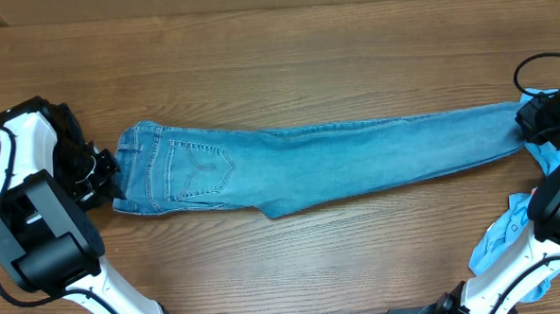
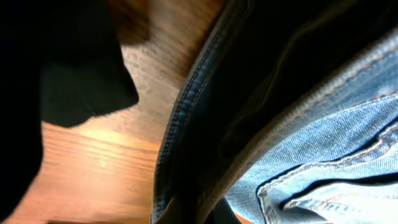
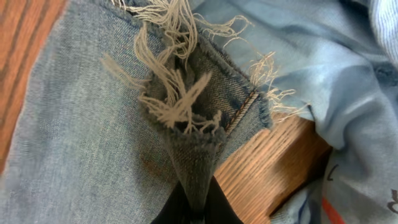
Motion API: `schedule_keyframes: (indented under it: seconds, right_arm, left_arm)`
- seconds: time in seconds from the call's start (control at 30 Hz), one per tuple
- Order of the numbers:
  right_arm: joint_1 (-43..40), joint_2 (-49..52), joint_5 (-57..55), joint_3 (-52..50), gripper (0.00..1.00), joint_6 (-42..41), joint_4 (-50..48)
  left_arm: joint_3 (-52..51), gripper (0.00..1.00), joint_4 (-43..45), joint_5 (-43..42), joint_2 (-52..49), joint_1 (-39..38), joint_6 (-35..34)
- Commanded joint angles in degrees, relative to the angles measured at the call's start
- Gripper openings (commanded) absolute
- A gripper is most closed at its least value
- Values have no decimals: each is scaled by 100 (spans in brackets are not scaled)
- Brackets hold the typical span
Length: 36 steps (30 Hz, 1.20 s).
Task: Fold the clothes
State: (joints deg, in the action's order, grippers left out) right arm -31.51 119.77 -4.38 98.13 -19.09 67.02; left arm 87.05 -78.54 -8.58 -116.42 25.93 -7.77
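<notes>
Left arm is held low at the tabletop (image 1: pixel 276 62) edge, left pincer (image 1: pixel 108 176) closed on the waistband of the jeans (image 1: pixel 337 159). Right arm is reached to the frayed hem, right pincer (image 3: pixel 193 208) clamped on it. Jeans are held up off the table at both ends, stretched lengthwise between both.

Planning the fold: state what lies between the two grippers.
Only the jeans, held up above the table from left gripper at the waistband to right gripper at the hem, per the overhead view.
</notes>
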Motion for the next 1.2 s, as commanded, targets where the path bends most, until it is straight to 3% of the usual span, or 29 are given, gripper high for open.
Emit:
schedule_keyframes:
  seconds: [0.0,0.13,0.27,0.5,0.63,0.73,0.8,0.9,0.97,1.07,1.17]
  right_arm:
    - [-142,0,-291,44,4,-46,-219]
    - [-166,0,-308,44,4,-48,-256]
    - [-203,0,-310,44,4,-48,-264]
    - [-205,0,-308,44,4,-48,-262]
    - [-205,0,-306,44,4,-48,-262]
    - [-205,0,-306,44,4,-48,-260]
    - [-205,2,-304,44,4,-48,-260]
    - [-205,2,-284,44,4,-48,-262]
    - [-199,0,-284,44,4,-48,-258]
    - [-199,0,-197,44,4,-46,-258]
    - [-199,0,-197,44,4,-46,-240]
  left_arm:
    - [52,4,92,402,-46,203,-125]
    - [44,4,-579,31,-46,208,417]
    - [44,4,-337,616,-46,442,-127]
    - [46,7,-372,323,-46,686,-111]
    - [120,33,-328,-439,114,658,402]
    - [149,44,-109,-474,671,656,413]
    - [151,45,57,-745,1091,627,417]
    - [151,38,352,-1392,1593,372,693]
    - [151,24,669,-1394,1716,-79,750]
    - [105,10,1137,-1244,1556,-826,782]
    - [105,9,1541,-1182,1064,-1480,774]
